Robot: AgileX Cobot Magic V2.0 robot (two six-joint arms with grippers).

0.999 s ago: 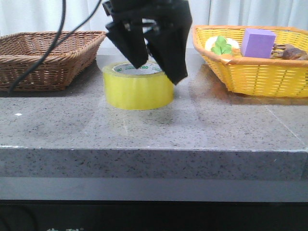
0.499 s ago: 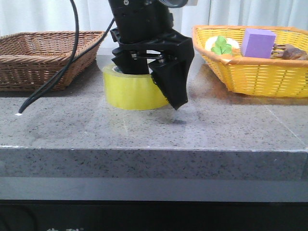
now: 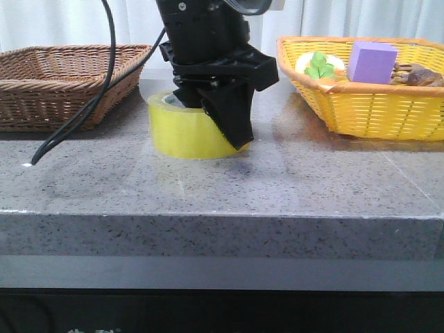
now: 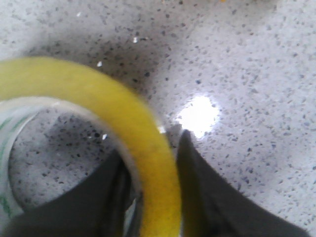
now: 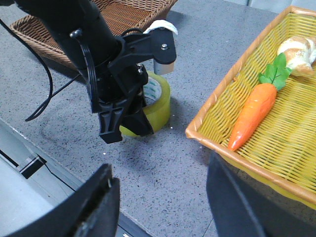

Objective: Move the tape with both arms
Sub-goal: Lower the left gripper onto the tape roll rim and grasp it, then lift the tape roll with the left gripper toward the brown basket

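The tape point(image 3: 184, 132), a wide yellow roll with a pale core, stands on the grey stone table point(image 3: 222, 194) at mid-back. My left gripper point(image 3: 220, 125) comes down on it from above. One finger is inside the core and the other point(image 3: 232, 118) lies against the outer right wall. In the left wrist view the two fingers are on both sides of the yellow wall point(image 4: 123, 108), with the gripper point(image 4: 153, 197) closing on it. The roll rests on the table. My right gripper point(image 5: 163, 207) is open and empty, above the table's front part, apart from the tape point(image 5: 159, 106).
A brown wicker basket point(image 3: 62, 76) stands at the back left. A yellow basket point(image 3: 374, 111) at the back right holds a purple block point(image 3: 371, 61), a carrot point(image 5: 252, 116) and other items. The left arm's black cable point(image 3: 76, 125) trails onto the table.
The left gripper came down over the tape, then its outer finger moved in against the roll's wall. The tape has stayed in place.
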